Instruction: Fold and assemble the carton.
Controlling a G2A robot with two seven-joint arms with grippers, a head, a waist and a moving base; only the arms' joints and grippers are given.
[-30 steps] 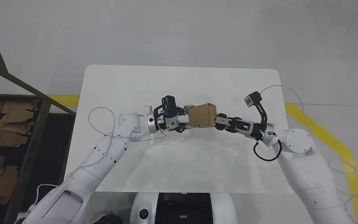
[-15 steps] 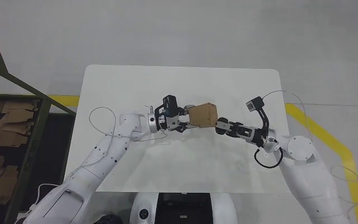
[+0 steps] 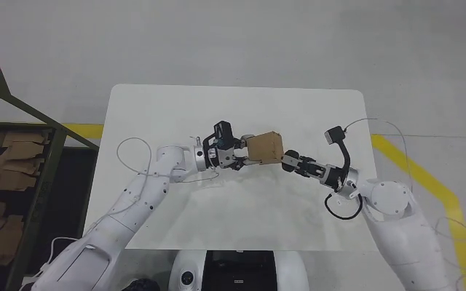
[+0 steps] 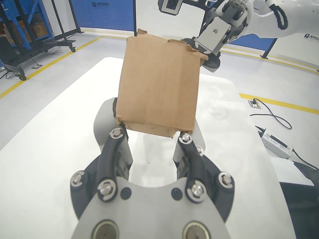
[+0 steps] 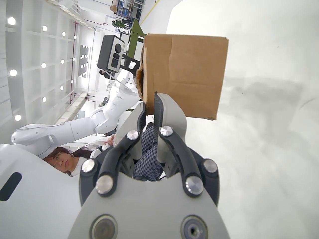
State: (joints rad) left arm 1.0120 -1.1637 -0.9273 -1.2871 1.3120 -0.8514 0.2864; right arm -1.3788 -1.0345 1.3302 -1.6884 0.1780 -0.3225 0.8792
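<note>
A brown carton is held above the middle of the white table, between both arms. My left gripper is shut on its near end, one finger on each side wall. In the left wrist view the carton tilts up and away, with torn flap edges at both ends. My right gripper is at the opposite end, shut on a thin edge of the carton wall. The carton shows its creased side in the right wrist view. Its inside is hidden.
A dark rack with flat cardboard blanks stands off the table's left edge. Bare tabletop surrounds the carton on all sides. On the floor beyond the table's near side lie a cable and a small grey box.
The right arm's elbow and wrist have swung slightly outward and toward the table's front. Both grippers stay on the carton, which has tilted a little.
</note>
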